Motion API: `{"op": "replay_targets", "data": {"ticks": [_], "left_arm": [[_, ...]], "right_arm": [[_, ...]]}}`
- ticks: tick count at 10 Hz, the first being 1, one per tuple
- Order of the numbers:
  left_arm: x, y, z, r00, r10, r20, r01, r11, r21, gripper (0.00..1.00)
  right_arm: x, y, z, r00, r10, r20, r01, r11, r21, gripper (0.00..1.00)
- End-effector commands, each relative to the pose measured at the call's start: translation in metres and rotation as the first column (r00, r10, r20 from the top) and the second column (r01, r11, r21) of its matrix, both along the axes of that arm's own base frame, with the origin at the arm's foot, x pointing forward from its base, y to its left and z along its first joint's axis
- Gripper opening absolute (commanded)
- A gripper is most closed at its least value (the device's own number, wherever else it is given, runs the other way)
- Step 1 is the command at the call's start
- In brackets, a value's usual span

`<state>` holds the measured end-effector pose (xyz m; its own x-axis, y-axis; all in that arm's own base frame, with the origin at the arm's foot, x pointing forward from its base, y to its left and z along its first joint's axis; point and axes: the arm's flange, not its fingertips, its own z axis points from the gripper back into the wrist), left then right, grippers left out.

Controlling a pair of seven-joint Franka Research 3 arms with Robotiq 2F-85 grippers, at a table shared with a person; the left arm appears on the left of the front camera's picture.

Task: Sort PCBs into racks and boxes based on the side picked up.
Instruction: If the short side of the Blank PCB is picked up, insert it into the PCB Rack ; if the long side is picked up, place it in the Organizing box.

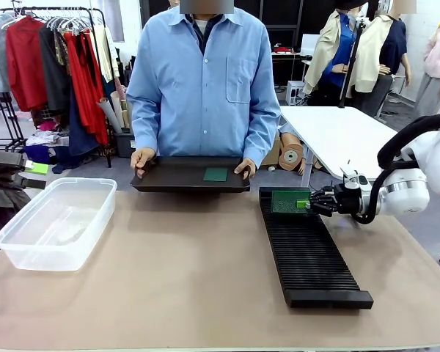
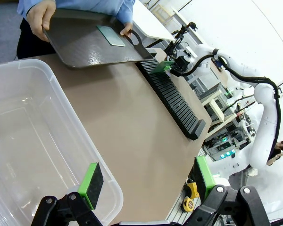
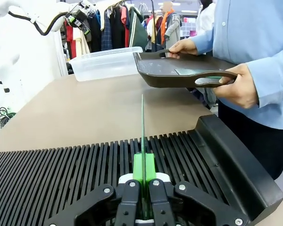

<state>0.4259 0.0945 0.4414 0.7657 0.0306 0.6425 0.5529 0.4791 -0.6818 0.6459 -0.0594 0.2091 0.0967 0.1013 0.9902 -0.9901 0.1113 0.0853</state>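
My right gripper [image 1: 306, 203] [image 3: 144, 170] is shut on a green PCB [image 1: 287, 202] [image 3: 142, 127]. The board stands upright on edge at the far end of the black slotted rack [image 1: 308, 253] [image 3: 61, 172], its lower edge down among the slots. A second PCB [image 1: 215, 174] [image 2: 111, 35] [image 3: 188, 71] lies flat on a black handled tray [image 1: 176, 180] [image 2: 85, 44] [image 3: 165, 75]. A person holds that tray with both hands at the far side. My left gripper [image 1: 29, 170] [image 2: 147, 175] hangs open and empty over the near corner of the clear box [image 1: 55, 220] [image 2: 33, 141] [image 3: 106, 63].
The tan table [image 1: 191, 279] is bare between the box on the left and the rack on the right. The person's hands [image 1: 141, 158] grip the tray's ends, to the left of the rack's far end. A white table [image 1: 337, 136] stands behind on the right.
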Motion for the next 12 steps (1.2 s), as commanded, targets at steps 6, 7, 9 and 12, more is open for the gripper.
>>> {"op": "replay_targets", "data": {"ticks": [6,7,9,12], "left_arm": [[-0.0003,-0.0002,0.0018,1.0,0.003,0.005,-0.003,1.0,-0.003,1.0],[-0.0003,-0.0002,0.0018,1.0,0.003,0.005,-0.003,1.0,-0.003,1.0],[-0.0003,-0.0002,0.0018,1.0,0.003,0.005,-0.003,1.0,-0.003,1.0],[-0.0003,-0.0002,0.0018,1.0,0.003,0.005,-0.003,1.0,-0.003,1.0]], "right_arm": [[0.0061,-0.0034,-0.0049,0.998,0.064,-0.001,-0.064,0.997,0.032,0.0],[0.0066,-0.0027,-0.0051,0.998,0.061,-0.002,-0.061,0.998,0.014,0.0],[0.0078,-0.0032,-0.0033,0.999,0.042,0.004,-0.042,0.999,0.012,0.0],[0.0101,-0.0004,0.0011,0.999,0.036,0.014,-0.035,0.998,-0.053,0.0]]}}
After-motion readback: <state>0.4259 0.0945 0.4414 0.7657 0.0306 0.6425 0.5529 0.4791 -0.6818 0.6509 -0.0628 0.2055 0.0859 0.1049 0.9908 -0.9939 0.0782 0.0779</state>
